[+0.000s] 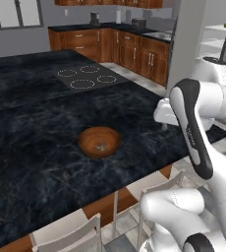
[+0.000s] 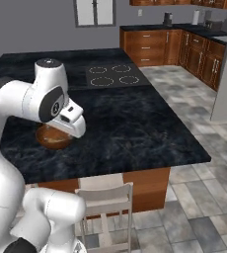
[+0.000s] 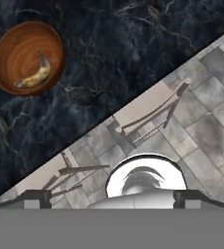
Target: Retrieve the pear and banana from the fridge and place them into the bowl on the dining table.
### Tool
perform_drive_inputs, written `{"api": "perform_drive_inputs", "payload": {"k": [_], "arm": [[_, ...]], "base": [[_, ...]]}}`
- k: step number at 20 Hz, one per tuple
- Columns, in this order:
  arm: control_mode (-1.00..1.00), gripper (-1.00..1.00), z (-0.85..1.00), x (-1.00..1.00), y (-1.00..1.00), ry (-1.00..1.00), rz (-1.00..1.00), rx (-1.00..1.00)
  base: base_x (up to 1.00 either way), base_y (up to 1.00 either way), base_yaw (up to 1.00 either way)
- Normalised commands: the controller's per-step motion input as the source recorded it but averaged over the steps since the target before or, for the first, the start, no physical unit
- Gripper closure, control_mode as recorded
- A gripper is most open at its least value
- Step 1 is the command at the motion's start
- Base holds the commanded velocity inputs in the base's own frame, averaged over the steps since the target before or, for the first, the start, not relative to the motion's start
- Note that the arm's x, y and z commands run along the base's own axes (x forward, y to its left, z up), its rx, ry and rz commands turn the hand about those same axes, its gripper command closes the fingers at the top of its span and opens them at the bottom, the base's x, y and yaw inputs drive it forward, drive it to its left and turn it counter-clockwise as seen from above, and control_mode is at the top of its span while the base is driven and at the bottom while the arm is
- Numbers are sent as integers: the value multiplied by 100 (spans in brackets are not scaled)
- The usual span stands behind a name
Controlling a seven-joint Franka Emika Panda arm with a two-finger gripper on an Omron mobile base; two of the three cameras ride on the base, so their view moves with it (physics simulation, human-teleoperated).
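the banana (image 3: 34, 77) lies in the bowl (image 3: 9, 53) at ten o'clock on the desk (image 3: 123, 53); claw (image 3: 113, 195) wide, holding nothing.

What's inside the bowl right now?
The hand view shows the bowl holding the banana, lying on its floor. No pear there. In the right base view the arm covers part of the bowl.

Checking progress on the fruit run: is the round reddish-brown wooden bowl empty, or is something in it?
Not empty. The hand view shows the curved yellow banana lying inside the wooden bowl; no pear is visible there.
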Motion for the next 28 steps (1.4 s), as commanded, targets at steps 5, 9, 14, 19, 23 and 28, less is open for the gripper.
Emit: {"api": "perform_drive_inputs", "payload": {"k": [5, 9, 14, 19, 23, 28], "arm": [[-100, -100, -2, -46, -7, -19, -11, -9], [-100, -100, -1, -46, -10, -17, -5, -1], [-100, -100, 0, -48, -1, -15, -1, 0], [-100, -100, -5, -47, 0, -34, 0, 0], [-100, -100, 0, -25, 0, -21, 0, 0], [-100, -100, 0, -4, 0, 0, 0, 0]], "base": [[0, 0, 0], [0, 0, 0], [0, 0, 0], [0, 0, 0], [0, 0, 0], [0, 0, 0]]}}
